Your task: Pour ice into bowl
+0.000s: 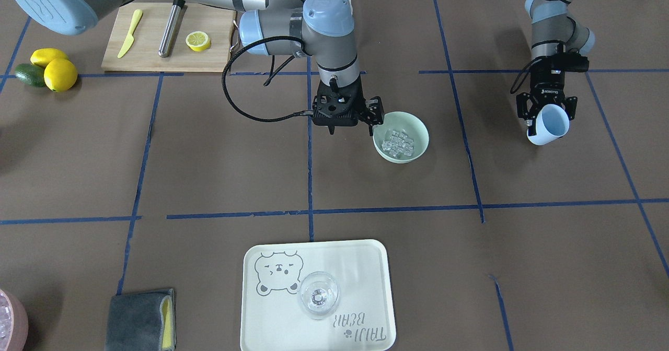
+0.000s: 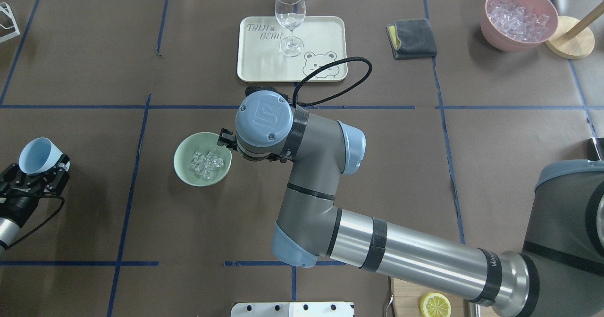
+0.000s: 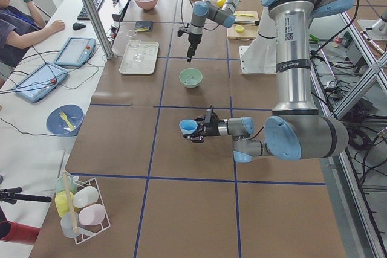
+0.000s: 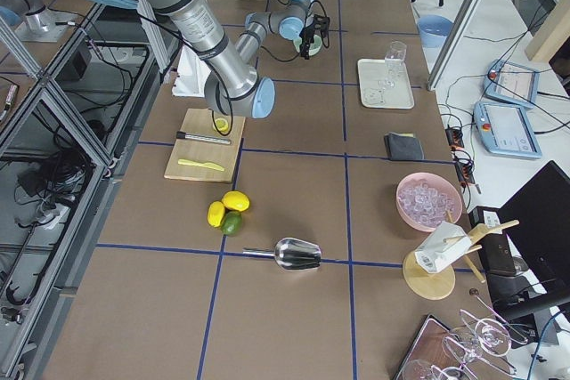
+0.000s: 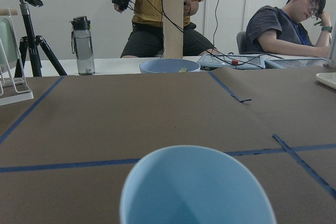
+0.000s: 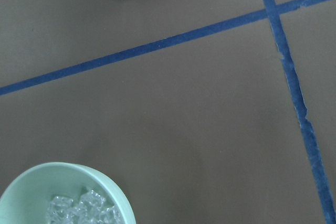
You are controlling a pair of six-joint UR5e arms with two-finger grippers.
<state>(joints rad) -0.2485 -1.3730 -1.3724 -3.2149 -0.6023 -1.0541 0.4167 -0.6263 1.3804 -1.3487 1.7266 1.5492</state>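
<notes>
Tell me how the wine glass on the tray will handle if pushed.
The wine glass looks top-heavy on its thin stem, so it would probably tip. Clear thin glass: likely fragile, and it may slide on the smooth tray.

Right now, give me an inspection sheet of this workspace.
Surface: brown paper-covered table, blue tape grid.
Job's things: small clear ice cubes heaped in round pale mint-green bowl.
Clutter: cream bear-print tray carrying clear wine glass; wooden cutting board; pink bowl of ice.
Grippers: left gripper shut on tilted light blue cup; right gripper at bowl's rim, state unclear.
Cables: black cable loops off right wrist.
Surroundings: seated operator beside table.
</notes>
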